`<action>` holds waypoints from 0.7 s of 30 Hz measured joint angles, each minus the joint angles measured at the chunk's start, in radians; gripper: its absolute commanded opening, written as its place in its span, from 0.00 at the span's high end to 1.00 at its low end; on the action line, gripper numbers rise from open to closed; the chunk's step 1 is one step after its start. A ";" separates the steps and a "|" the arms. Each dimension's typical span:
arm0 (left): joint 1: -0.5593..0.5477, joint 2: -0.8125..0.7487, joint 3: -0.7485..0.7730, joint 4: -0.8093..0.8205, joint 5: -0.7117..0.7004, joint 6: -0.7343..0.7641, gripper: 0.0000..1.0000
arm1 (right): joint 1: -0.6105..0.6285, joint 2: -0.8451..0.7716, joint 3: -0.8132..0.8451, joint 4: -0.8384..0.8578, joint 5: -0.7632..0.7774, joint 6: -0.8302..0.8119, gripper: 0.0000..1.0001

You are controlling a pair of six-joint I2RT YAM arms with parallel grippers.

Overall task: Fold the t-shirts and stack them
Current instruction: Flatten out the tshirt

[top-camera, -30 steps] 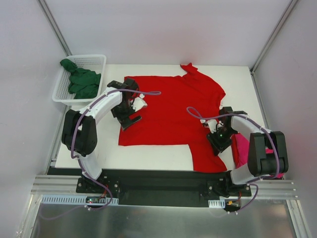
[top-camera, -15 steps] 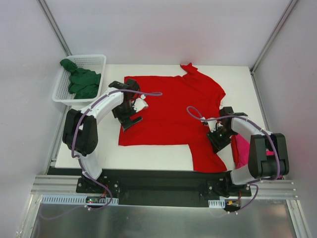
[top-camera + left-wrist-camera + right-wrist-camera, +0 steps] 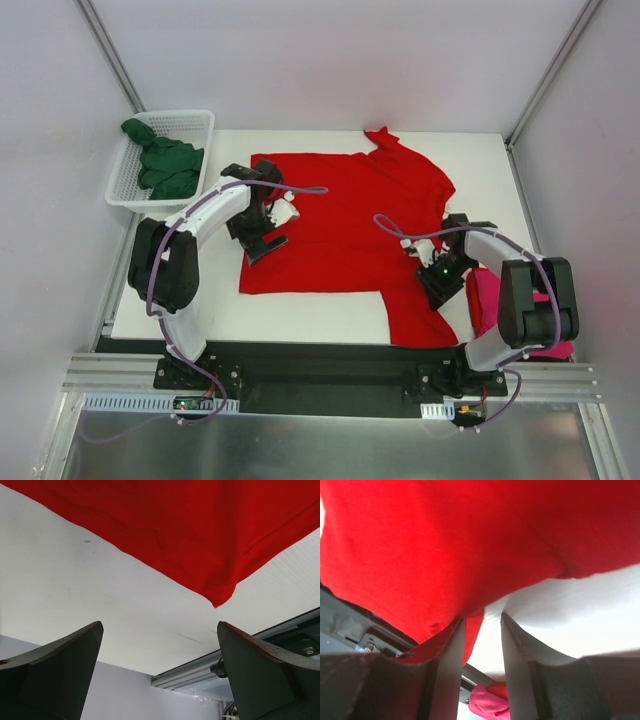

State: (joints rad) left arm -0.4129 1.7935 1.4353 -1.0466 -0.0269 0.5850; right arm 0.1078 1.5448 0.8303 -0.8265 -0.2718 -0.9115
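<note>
- Two arms lean over a white table (image 3: pixel 310 305), and a bright red t-shirt (image 3: pixel 345 225) lies spread flat across it.
- Your left gripper (image 3: pixel 159 625) stands spread wide and holds nothing.
- A corner of the red t-shirt lies just ahead of the left fingertips (image 3: pixel 85 640), apart from them, with bare table between.
- Your right gripper (image 3: pixel 481 620) is over the shirt's near right part.
- Its fingers (image 3: pixel 447 670) stand narrow, and a strip of red cloth hangs in the gap against one finger. The cloth is not pinched yet.
- A magenta-pink t-shirt (image 3: pixel 487 295) lies bunched just beside the right fingers, at the table's edge.
- A dark green t-shirt (image 3: pixel 168 168) sits crumpled in a white mesh basket (image 3: pixel 190 119), well apart from the left fingers.
</note>
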 measured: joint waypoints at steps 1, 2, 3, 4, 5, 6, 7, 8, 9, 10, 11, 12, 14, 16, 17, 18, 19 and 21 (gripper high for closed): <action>0.000 0.002 0.000 0.000 0.000 0.000 0.01 | 0.000 0.002 0.001 -0.005 -0.007 -0.008 0.64; 0.000 0.003 0.000 0.000 0.000 0.000 0.01 | 0.000 0.003 0.001 -0.007 -0.011 -0.013 0.63; 0.000 0.003 0.000 0.000 0.000 0.000 0.00 | 0.001 0.005 0.001 -0.011 -0.016 -0.016 0.63; 0.000 0.003 0.000 0.000 0.000 0.000 0.01 | 0.002 0.006 0.002 -0.013 -0.021 -0.018 0.63; 0.000 0.004 0.000 0.000 0.000 0.000 0.01 | 0.003 0.009 0.002 -0.017 -0.025 -0.021 0.63; 0.000 0.004 0.000 0.000 0.000 0.000 0.00 | 0.005 0.011 0.002 -0.021 -0.029 -0.023 0.63; 0.000 0.005 0.000 0.000 0.000 0.000 0.01 | 0.009 0.013 0.004 -0.026 -0.030 -0.025 0.63; 0.000 0.005 0.000 0.000 0.000 0.000 0.01 | 0.013 0.016 0.005 -0.030 -0.033 -0.030 0.63; 0.000 0.006 0.000 0.000 0.000 0.000 0.01 | 0.018 0.018 0.006 -0.035 -0.036 -0.037 0.64; 0.000 0.007 0.000 -0.001 0.000 0.000 0.01 | 0.023 0.020 0.006 -0.040 -0.038 -0.041 0.66; 0.000 0.007 0.000 -0.001 0.000 0.000 0.01 | 0.029 0.020 0.006 -0.043 -0.039 -0.044 0.70; 0.000 0.008 0.000 -0.001 0.000 0.000 0.01 | 0.035 0.021 0.006 -0.046 -0.039 -0.047 0.82; 0.000 0.008 0.000 -0.002 0.000 0.000 0.01 | 0.053 0.022 -0.001 -0.040 -0.036 -0.049 0.88; -0.001 0.009 0.000 -0.005 0.000 0.000 0.01 | 0.068 0.024 -0.011 -0.038 -0.036 -0.045 0.99; -0.001 0.009 0.000 -0.006 0.000 0.000 0.01 | 0.072 0.024 -0.012 -0.036 -0.033 -0.044 0.99; -0.001 0.010 0.000 -0.007 0.000 0.000 0.01 | 0.074 0.024 -0.014 -0.034 -0.031 -0.042 0.99; -0.001 0.010 0.000 -0.007 0.000 0.000 0.01 | 0.076 0.024 -0.014 -0.033 -0.030 -0.040 0.99; -0.001 0.010 0.000 -0.008 0.000 0.000 0.01 | 0.076 0.024 -0.014 -0.032 -0.027 -0.039 0.99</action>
State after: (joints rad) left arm -0.4141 1.8030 1.4357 -1.0546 -0.0273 0.5850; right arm 0.1841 1.5684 0.8162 -0.8589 -0.2993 -0.9501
